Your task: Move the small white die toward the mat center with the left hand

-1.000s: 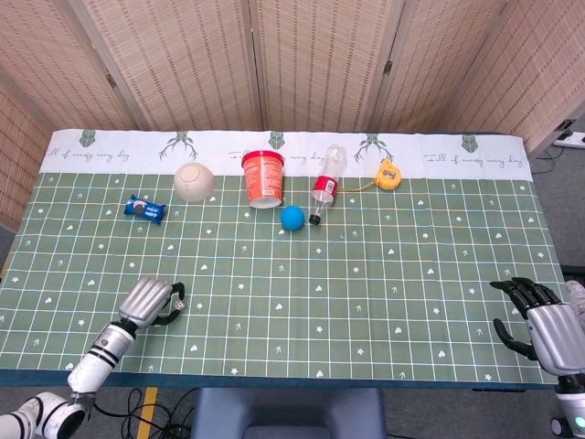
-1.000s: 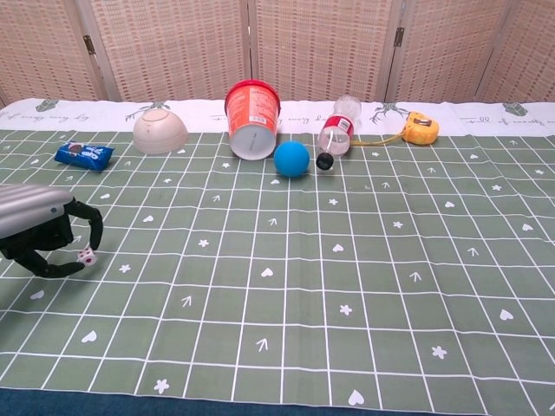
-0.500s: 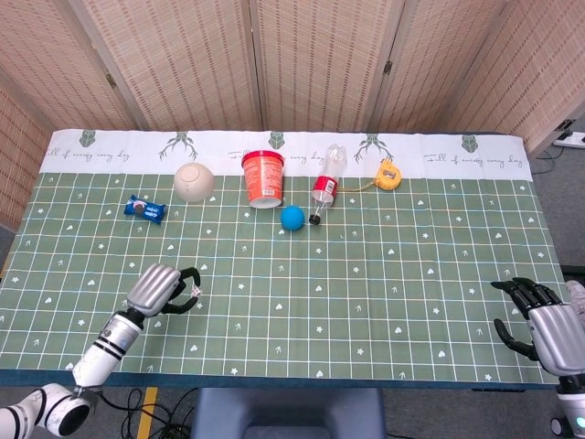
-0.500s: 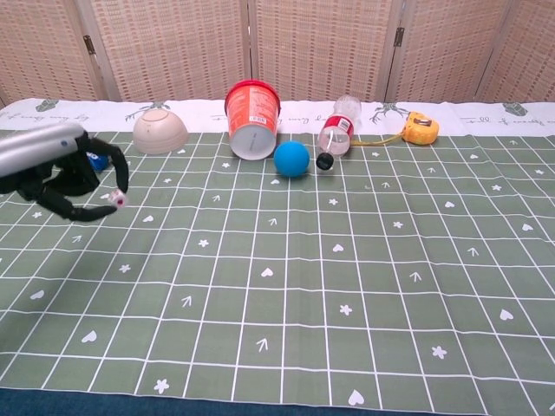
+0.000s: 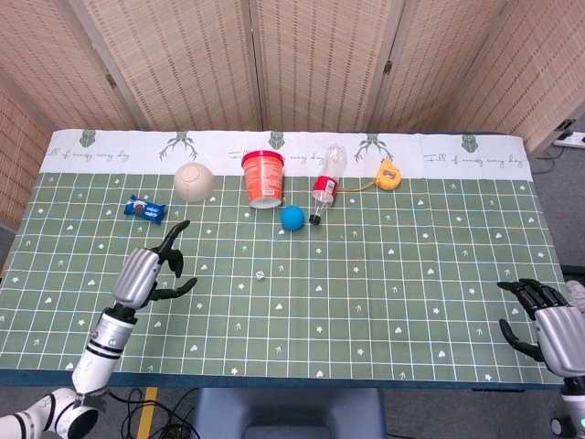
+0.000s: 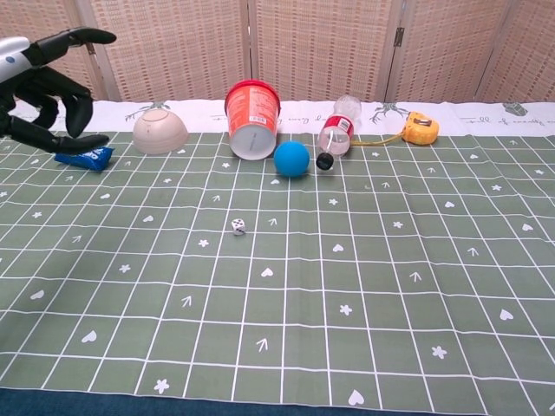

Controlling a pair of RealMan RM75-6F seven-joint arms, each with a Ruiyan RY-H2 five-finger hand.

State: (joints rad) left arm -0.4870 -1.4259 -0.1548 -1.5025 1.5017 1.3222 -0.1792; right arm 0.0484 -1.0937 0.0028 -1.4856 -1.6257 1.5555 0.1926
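Lying free on green mat (image 5: 366,293) — small white die (image 5: 260,274), dark pips | left hand (image 5: 146,273) — fingers spread, empty

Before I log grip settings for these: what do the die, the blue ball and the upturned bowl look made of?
Die: likely hard plastic, white, sharp-edged, with dark pips. Blue ball: matte, evenly coloured, no shine, perhaps rubber or foam. Bowl: smooth off-white with a soft sheen, ceramic or plastic; cannot tell which.

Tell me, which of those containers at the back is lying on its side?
The clear bottle with the red label and the red tub; the white bowl sits upside down.
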